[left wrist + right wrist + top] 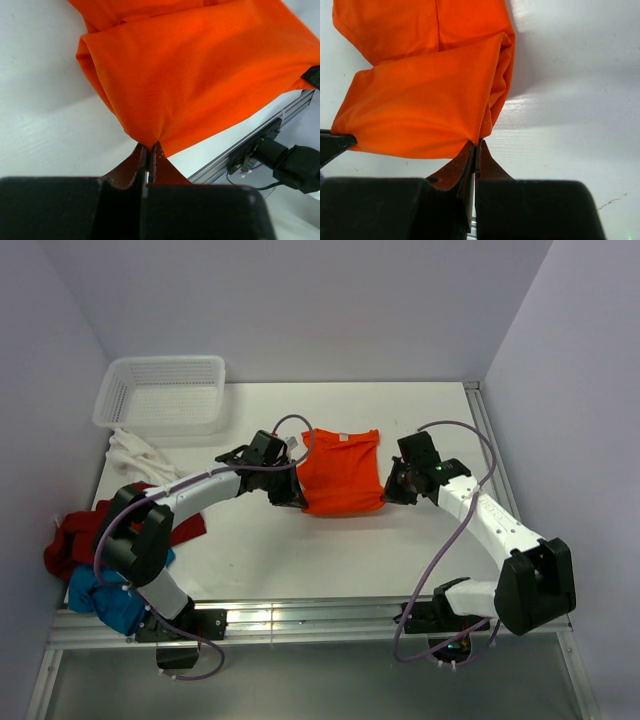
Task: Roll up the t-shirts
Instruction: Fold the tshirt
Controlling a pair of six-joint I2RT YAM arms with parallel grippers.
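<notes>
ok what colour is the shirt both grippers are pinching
The t-shirt is plain bright orange, with no pattern; it shows best in the left wrist view.

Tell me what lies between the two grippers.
The orange t-shirt stretches between the left gripper and right gripper, each shut on a near corner; the top view shows it.

In both wrist views the orange t-shirt (200, 75) runs off the top edge of the frame. In the top view, lower left, the left arm (138, 538) covers part of the dark red t-shirt (66, 543) and the blue t-shirt (105, 602).
</notes>
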